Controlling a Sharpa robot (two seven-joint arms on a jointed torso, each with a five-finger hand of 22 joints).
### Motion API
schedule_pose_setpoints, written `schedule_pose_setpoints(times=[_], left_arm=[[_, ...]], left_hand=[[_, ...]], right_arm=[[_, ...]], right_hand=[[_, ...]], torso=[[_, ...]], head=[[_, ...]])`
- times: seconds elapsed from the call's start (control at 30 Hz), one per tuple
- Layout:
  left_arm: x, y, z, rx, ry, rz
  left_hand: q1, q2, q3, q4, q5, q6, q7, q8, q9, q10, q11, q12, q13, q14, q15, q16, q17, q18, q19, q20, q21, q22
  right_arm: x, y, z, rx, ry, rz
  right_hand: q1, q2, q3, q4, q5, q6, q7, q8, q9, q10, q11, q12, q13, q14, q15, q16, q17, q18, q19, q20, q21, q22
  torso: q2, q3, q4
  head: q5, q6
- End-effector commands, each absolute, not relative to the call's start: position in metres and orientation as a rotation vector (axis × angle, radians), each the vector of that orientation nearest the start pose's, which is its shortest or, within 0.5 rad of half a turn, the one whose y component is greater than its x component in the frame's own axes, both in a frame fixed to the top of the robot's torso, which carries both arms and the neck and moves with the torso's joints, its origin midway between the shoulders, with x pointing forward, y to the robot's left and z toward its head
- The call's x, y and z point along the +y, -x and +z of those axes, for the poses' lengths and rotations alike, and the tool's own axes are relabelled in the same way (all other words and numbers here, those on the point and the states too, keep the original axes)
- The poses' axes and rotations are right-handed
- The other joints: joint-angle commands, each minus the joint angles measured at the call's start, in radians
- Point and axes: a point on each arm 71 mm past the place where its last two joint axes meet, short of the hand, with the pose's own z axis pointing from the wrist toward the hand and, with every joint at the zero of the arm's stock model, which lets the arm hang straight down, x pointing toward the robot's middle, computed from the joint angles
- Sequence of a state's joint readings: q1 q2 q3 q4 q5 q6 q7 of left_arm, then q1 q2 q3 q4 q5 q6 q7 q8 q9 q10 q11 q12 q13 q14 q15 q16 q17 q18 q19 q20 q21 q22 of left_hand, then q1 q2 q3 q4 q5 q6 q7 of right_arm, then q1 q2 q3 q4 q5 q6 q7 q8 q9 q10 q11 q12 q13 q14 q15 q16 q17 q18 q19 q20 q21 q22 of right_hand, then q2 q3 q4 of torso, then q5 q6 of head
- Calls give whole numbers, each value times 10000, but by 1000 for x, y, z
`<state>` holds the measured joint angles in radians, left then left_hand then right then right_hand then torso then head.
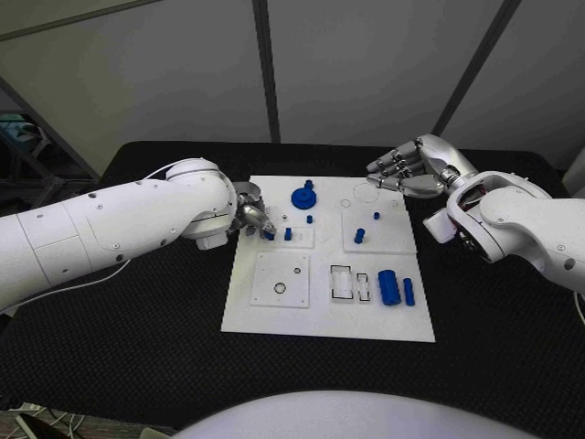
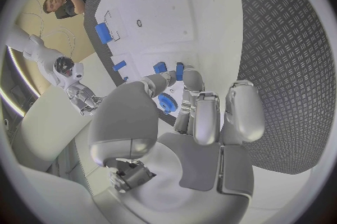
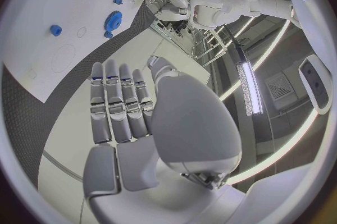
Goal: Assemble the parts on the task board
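Task board carries blue parts; left robot hand pinches a blue peg, right robot hand spread.

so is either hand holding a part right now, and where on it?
Left hand fingertips sit at a small blue peg; a grip can't be told. Right hand holds nothing.

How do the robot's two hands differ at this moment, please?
The left hand is low over the board's left edge, its fingertips at a small blue part; the right hand hovers off the far right corner, away from any part. The left's fingers curl down; the right's lie straight. Both are silver, on white arms.
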<state>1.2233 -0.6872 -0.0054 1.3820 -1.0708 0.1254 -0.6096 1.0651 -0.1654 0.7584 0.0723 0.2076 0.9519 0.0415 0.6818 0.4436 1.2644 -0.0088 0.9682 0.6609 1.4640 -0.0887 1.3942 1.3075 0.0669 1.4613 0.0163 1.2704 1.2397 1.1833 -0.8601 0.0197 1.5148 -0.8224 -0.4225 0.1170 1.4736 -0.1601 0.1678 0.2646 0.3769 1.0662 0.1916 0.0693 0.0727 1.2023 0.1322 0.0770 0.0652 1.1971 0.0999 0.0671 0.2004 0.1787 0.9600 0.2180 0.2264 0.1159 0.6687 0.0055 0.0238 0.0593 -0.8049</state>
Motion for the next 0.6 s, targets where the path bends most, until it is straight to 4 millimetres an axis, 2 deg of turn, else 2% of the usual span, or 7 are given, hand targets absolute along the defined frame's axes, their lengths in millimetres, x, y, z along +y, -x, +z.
schedule_pose_setpoints(times=[0.03, 0.6], left_arm=[[185, -507, -216, 23238, 2034, -2975], [180, -508, -217, 23321, 1833, -2946]], left_hand=[[-38, 53, 1258, -1211, 30, -6, -75, 39, 16, 405, -328, 77, 18, 508, -83, -9, 282, 116, 23, -37, 63, 18], [-230, 22, 1279, -1217, 31, 32, -107, 173, 12, 513, -346, 189, 131, 512, -89, -6, 286, 102, 46, -42, 110, 84]], right_arm=[[-215, -494, -163, 15609, -4114, 10655], [-214, -494, -163, 15602, -4110, 10662]], right_hand=[[11, 77, 66, -5, 23, 8, -31, -25, 12, -42, -37, 44, -17, 13, -58, -16, -8, 53, 66, 10, -69, -16], [9, 77, 75, -4, 45, 10, -32, -26, 12, -43, -37, 46, -17, 14, -59, -16, -15, 53, 72, 10, -77, -22]], torso=[[2, -2, 1], [5, 5, -6]], head=[[10, 4], [-13, -17]])
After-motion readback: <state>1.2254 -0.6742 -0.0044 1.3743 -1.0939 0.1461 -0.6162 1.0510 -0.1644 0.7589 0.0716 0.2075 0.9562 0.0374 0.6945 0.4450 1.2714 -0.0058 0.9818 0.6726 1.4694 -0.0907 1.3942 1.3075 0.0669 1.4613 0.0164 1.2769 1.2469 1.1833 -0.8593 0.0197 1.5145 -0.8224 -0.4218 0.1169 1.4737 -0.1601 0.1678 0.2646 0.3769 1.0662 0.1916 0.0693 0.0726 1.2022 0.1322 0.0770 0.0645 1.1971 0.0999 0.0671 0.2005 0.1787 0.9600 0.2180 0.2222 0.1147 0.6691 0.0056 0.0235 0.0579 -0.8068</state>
